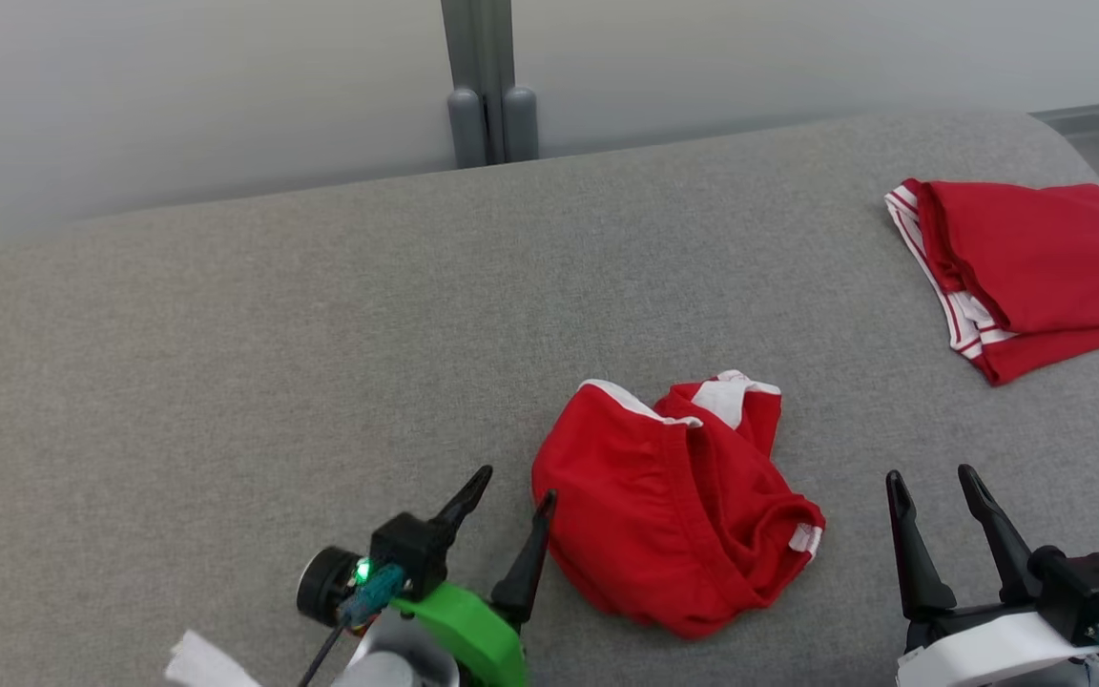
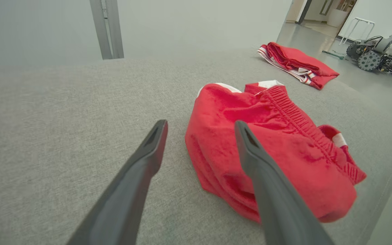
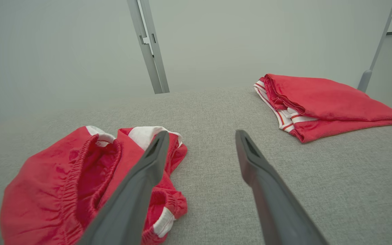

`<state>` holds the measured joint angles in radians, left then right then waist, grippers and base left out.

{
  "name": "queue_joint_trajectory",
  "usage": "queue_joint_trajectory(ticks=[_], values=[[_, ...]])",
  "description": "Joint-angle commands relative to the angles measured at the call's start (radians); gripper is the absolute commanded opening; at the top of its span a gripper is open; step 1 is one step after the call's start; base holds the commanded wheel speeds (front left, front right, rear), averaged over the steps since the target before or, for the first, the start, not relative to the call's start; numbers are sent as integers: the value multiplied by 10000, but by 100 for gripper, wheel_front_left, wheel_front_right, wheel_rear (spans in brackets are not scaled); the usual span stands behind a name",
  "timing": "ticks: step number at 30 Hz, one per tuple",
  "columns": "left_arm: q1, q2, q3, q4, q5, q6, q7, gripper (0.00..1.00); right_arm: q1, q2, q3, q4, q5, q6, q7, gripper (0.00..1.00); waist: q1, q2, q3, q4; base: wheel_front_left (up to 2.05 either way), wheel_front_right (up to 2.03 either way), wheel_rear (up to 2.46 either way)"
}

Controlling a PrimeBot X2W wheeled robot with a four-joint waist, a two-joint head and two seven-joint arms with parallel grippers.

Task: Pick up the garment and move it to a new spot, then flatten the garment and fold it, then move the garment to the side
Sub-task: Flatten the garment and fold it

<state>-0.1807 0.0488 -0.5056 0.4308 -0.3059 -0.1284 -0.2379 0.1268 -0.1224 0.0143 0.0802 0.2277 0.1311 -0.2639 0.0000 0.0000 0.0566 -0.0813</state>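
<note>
A crumpled red garment with white trim lies bunched on the grey padded surface, near its front middle. My left gripper stands open just left of it, its right finger close to the cloth's left edge, nothing between the fingers. In the left wrist view the garment sits ahead and right of the left gripper. My right gripper is open too, a short way right of the garment, apart from it. In the right wrist view the garment lies left of the right gripper.
A second red garment with white stripes lies folded at the far right of the surface, near its edge. A grey post stands behind the surface against a pale wall. Beyond the surface's right side a wheeled machine sits on the floor.
</note>
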Motion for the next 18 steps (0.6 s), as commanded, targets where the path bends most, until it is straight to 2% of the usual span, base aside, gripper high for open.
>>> queue_joint_trajectory(ticks=[1, 6, 9, 10, 15, 18], values=[[-485, 33, -285, 255, -426, -21, 213, 100, -206, -38, 33, -66, -58, -8, -4, 100, 0, 0, 647, -453, 0, 0, 0], [-1830, 145, -1403, 999, -3024, -27, 1260, 100, -611, -84, 156, -129, -17, -8, -4, 100, 0, 0, 1192, -705, 0, 0, 0], [-2412, 450, -1987, 1195, -3741, -26, 1293, 100, -754, -59, 108, -186, -70, -8, -2, 100, 0, 0, 1412, -787, 0, 0, 0], [-2597, 568, -2145, 1268, -3963, -27, 1158, 0, -774, -39, 94, -209, -94, -8, -4, 100, 0, 0, 1474, -812, 0, 0, 0], [-3296, 1060, -2705, 1447, -4464, -28, 357, 0, -839, -36, -52, -234, -100, -8, -4, 100, 0, 0, 1637, -797, 0, 0, 0], [-3711, 1545, -2768, 1541, -4565, -27, -1, 0, -875, 17, -78, -196, -147, -8, -4, 100, 0, 0, 1648, -756, 0, 0, 0]])
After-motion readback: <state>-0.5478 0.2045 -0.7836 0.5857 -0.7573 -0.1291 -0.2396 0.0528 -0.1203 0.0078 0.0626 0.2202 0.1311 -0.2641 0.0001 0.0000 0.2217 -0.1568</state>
